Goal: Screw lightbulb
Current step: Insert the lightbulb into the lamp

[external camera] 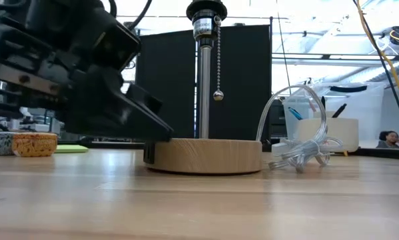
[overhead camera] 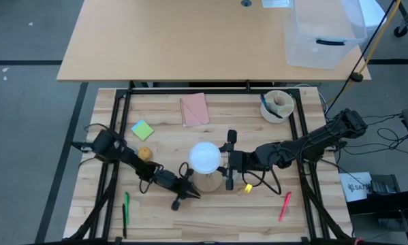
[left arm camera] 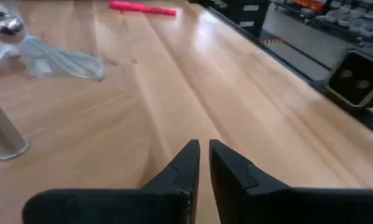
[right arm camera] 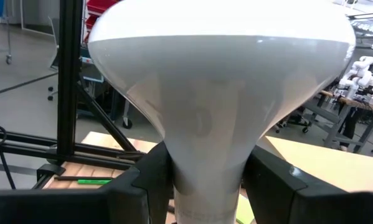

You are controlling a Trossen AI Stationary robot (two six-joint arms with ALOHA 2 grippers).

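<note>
The white lightbulb (overhead camera: 205,156) stands dome up over the lamp, above the lamp's round wooden base (external camera: 206,155). The lamp has a metal post (external camera: 204,87), a black socket (external camera: 206,10) and a pull chain. The bulb fills the right wrist view (right arm camera: 217,74), and its screw base is hidden. My right gripper (overhead camera: 221,163) is shut on the bulb, reaching in from the table's right. My left gripper (overhead camera: 186,189) is shut and low at the near left side of the wooden base. It shows as the large dark shape in the low view (external camera: 152,130). My right gripper pinches the bulb's narrow neck (right arm camera: 205,168) below the dome between its two fingers (right arm camera: 152,180), one on each side. The fingers come in level from the table's right. The bulb sits upright, dome up, high above the table. My left gripper's shut fingertips (left arm camera: 192,155) slant down just in front of the wooden base (external camera: 160,141) from the table's left. They are moving and do not rest on it, but the gripper body hides the exact place.
A coiled clear cord (external camera: 299,150) lies right of the base. A pink marker (overhead camera: 284,206) and a green marker (overhead camera: 126,207) lie near the front edge. A green note pad (overhead camera: 142,129), a pink notebook (overhead camera: 194,109) and a cup with pens (overhead camera: 277,105) lie farther back.
</note>
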